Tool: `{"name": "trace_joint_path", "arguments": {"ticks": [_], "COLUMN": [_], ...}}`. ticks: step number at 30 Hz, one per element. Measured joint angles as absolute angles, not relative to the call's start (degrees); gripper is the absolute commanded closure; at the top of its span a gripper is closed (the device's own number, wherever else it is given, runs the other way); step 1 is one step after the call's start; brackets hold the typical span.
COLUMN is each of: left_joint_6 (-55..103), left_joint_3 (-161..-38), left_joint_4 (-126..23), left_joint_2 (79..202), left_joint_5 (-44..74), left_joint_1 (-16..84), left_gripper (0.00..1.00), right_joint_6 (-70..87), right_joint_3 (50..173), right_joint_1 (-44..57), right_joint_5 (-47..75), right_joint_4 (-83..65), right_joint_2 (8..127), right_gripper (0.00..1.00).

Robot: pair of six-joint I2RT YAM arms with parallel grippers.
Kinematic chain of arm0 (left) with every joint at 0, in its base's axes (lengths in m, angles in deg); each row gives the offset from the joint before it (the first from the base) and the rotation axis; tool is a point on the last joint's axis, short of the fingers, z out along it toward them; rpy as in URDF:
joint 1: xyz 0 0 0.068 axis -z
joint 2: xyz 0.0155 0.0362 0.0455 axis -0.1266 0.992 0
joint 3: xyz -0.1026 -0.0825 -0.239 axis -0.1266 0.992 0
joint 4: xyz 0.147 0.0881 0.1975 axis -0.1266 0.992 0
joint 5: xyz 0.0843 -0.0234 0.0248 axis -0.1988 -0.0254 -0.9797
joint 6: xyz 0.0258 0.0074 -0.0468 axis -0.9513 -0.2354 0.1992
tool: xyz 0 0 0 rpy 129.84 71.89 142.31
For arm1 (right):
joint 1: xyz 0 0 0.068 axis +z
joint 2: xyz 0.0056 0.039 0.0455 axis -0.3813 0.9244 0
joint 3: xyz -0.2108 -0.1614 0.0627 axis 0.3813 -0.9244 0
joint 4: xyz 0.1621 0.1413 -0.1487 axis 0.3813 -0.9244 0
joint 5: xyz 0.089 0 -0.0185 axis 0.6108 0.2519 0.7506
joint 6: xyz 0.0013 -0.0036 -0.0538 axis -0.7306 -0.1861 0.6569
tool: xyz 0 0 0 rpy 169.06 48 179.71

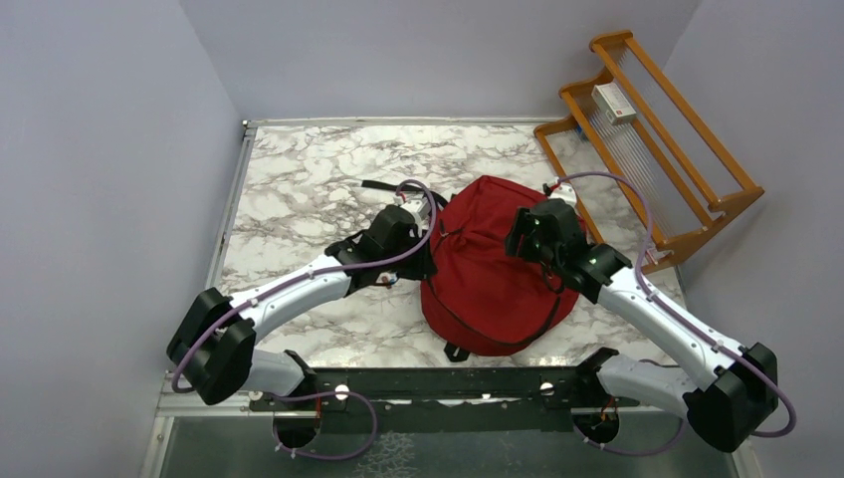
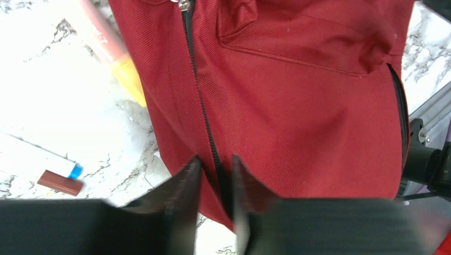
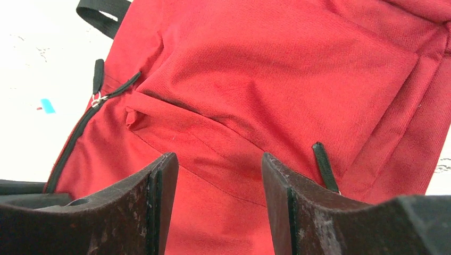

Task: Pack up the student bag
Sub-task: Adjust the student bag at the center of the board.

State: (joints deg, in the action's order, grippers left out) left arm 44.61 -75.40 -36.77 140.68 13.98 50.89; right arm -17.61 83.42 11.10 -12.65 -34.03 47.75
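The student bag point(image 1: 493, 269), a red backpack, lies flat in the middle of the marble table between both arms. My left gripper point(image 1: 426, 259) is at the bag's left edge. In the left wrist view its blurred fingers point(image 2: 183, 191) stand narrowly apart astride the black zip point(image 2: 199, 95), with the bag point(image 2: 298, 106) fabric running flat between them. The left gripper point(image 2: 215, 159) shows no clear pinch. My right gripper point(image 1: 520, 237) hovers over the bag's upper right. In its own view the right gripper point(image 3: 218, 156) is open above red fabric point(image 3: 276, 79), holding nothing.
A red-and-yellow tube point(image 2: 114, 53), a white pen with a blue tip point(image 2: 40, 159) and a small brown bar point(image 2: 60, 182) lie on the marble left of the bag. A wooden rack point(image 1: 687, 169) holding a white box point(image 1: 614, 103) stands back right. Grey walls close in both sides.
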Motion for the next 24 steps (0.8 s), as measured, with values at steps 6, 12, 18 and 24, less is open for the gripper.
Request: {"name": "trace_joint_path", "arguments": {"ticks": [6,12,18,24], "left_joint_6": [42.07,37.92,32.48,26.99], "left_joint_3": [-75.62,-79.07,-86.50,-94.00], "left_joint_4": [-36.61,-35.83,-35.02,-33.33], "left_joint_2": [143.84,147.93,153.20,159.08], "left_joint_5": [14.09,14.63,14.04,10.42], "left_joint_1": [49.64,44.75,38.69,36.40], "left_gripper": [1.00,1.00,1.00,1.00], "right_joint_6": [-18.57,-19.64,-20.74,-21.46], "right_joint_3": [83.42,83.36,82.16,79.95], "right_joint_1": [11.10,10.95,10.71,9.33], "right_joint_5": [-13.30,-13.33,-13.30,-13.09], "right_joint_4": [-35.45,-35.71,-35.69,-35.69], "right_joint_2": [46.08,46.06,45.76,45.04], "right_gripper": [0.36,0.36,0.36,0.37]}}
